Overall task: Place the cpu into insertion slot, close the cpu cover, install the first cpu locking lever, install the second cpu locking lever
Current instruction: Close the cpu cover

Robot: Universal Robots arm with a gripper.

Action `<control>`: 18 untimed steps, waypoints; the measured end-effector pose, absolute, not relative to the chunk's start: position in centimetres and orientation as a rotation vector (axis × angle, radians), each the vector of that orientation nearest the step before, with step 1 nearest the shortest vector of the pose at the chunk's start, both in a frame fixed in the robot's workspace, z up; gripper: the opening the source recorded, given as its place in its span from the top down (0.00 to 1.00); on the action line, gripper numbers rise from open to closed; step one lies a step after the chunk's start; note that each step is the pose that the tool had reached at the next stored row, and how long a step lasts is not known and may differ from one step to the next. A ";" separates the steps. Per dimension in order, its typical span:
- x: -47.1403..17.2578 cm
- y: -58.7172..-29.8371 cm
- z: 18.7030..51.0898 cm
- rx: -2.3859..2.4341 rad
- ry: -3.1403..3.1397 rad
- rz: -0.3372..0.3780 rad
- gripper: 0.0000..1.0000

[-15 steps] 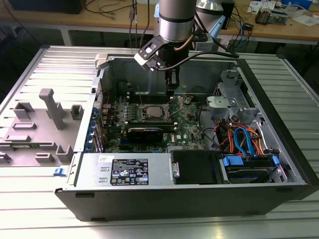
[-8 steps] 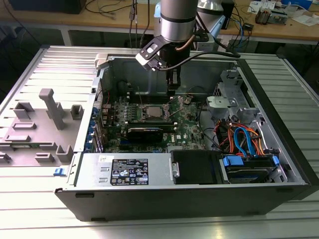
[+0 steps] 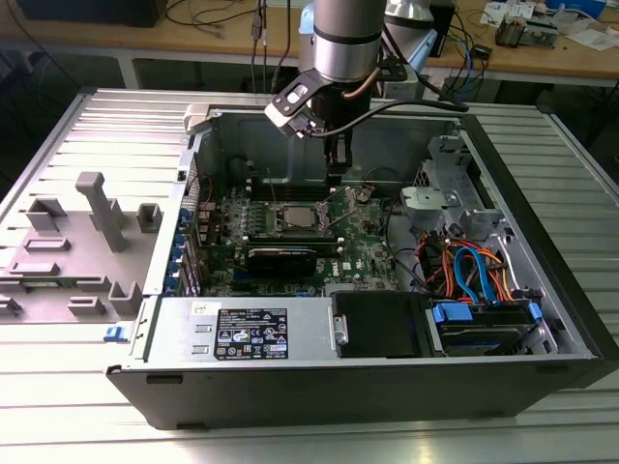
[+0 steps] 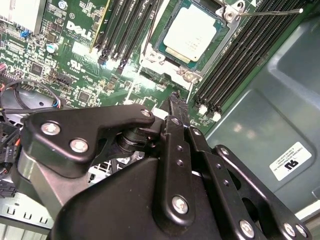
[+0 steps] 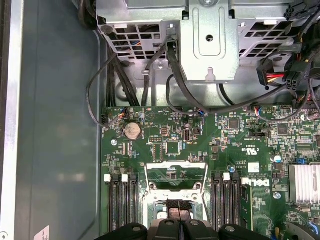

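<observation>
The cpu [image 4: 192, 32], a flat silver-grey square, lies in the insertion slot [image 3: 277, 221] on the green board. A silvery cpu cover [image 4: 173, 67] stands open to one side of it. A thin wire locking lever [image 4: 270, 12] juts out from one socket corner. In the exterior view my gripper [image 3: 336, 172] hangs a little above the board, just to the exterior view's right of the socket. Its black fingertips [image 5: 175, 219] are pressed together with nothing between them, and in the second wrist view the gripper [image 4: 176, 98] points down beside the socket.
Black memory slots [image 4: 240, 60] flank the socket on both sides. A metal drive cage [image 5: 210, 45] and loose cables [image 5: 125, 80] stand beyond the board. The case walls [image 3: 542, 222] enclose the work area. A grey fixture plate [image 3: 87, 242] lies outside the case.
</observation>
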State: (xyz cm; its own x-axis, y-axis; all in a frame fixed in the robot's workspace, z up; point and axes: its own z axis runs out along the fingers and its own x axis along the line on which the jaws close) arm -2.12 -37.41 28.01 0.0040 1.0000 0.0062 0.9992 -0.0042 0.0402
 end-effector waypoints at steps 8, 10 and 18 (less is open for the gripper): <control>-1.9 -37.4 28.0 2.208 2.200 0.051 0.89; -1.9 -37.4 28.0 2.209 2.200 0.051 0.89; -1.5 -37.4 28.0 2.209 2.200 0.051 0.89</control>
State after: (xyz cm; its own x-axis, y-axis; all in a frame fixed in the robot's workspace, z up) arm -1.50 -37.41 28.01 0.0040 1.0000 0.0062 0.9992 -0.0042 0.0402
